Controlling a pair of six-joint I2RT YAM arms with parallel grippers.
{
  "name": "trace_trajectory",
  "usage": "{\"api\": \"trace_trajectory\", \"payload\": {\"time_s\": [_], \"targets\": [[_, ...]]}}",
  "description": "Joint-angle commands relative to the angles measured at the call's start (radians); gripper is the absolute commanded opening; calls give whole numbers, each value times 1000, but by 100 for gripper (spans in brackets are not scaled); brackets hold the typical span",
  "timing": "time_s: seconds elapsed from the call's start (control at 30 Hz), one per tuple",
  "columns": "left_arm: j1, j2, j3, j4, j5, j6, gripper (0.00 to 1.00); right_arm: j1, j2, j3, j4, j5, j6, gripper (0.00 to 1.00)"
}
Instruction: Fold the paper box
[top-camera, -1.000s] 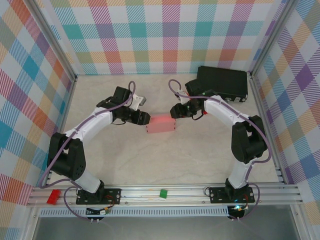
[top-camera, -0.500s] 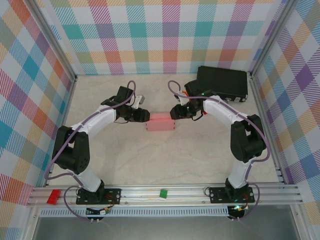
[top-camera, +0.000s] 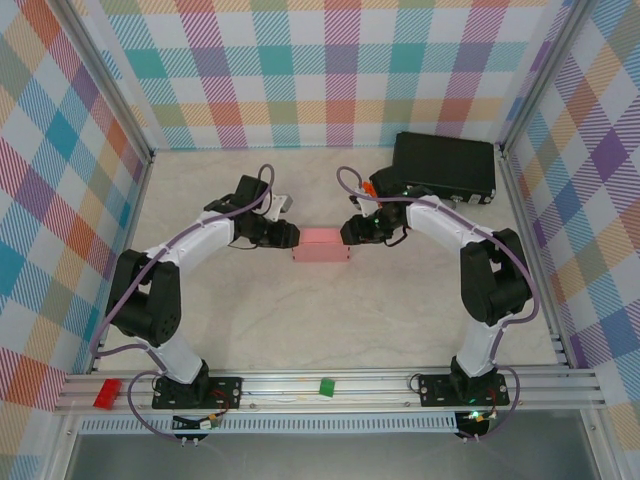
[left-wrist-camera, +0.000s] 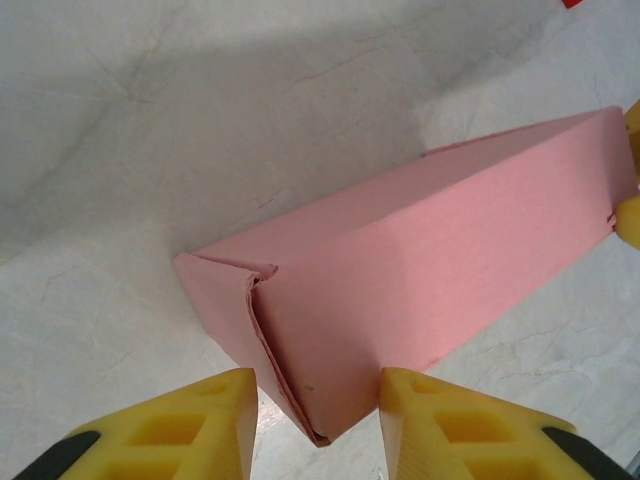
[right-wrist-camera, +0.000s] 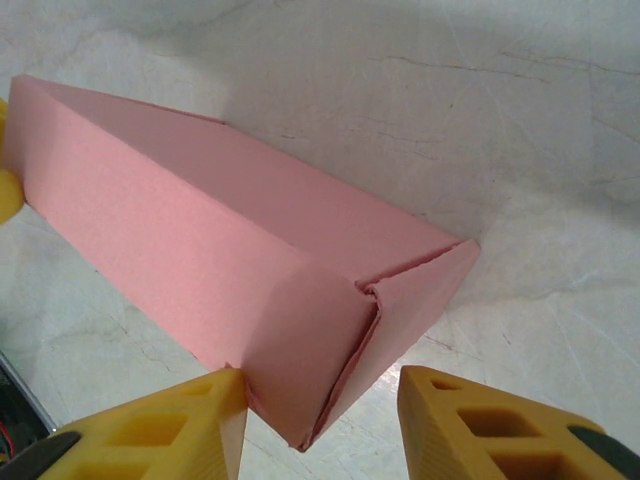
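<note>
We're seeing the paper box (top-camera: 322, 244) lying folded up on the surface (top-camera: 330, 320), between both arms. Left gripper (top-camera: 291, 235) is straddling its left end, fingers apart, not pinching. Right gripper (top-camera: 346, 232) is straddling the right end, fingers apart too, one finger (right-wrist-camera: 215, 400) touching card.

Overhead, the left gripper (top-camera: 290, 237) and right gripper (top-camera: 348, 232) hide the ends of the paper box (top-camera: 320, 243); touching or not, I can't tell. Yellow fingers (left-wrist-camera: 170, 430) run off the wrist views' bottom edges.
</note>
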Motion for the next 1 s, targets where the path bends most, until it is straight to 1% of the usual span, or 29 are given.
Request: {"api": "trace_trajectory", "payload": {"time_s": [0.0, 0.17, 0.3, 0.4, 0.5, 0.77, 0.87, 0.93, 0.97], "targets": [[-17, -3, -32, -36, 21, 34, 36, 4, 0, -52, -1, 2, 14, 44], [-33, -29, -71, -8, 9, 50, 35, 20, -28, -110, 44, 10, 6, 42], [-46, -76, -129, 50, -5, 54, 33, 41, -63, -169, 95, 44, -19, 40], [-62, -117, -186, 102, -23, 53, 32, 55, -102, -234, 160, 57, -39, 38], [-73, -142, -232, 135, -33, 52, 32, 62, -123, -275, 186, 58, -50, 38], [-78, -120, -263, 151, -32, 47, 32, 65, -110, -322, 204, 79, -38, 38], [-78, -124, -260, 158, -56, 37, 35, 64, -113, -326, 216, 115, -21, 39], [-77, -135, -262, 174, -93, 18, 39, 65, -125, -331, 229, 161, -5, 43], [-77, -143, -263, 181, -130, 7, 42, 65, -135, -336, 238, 198, 7, 43]]}}
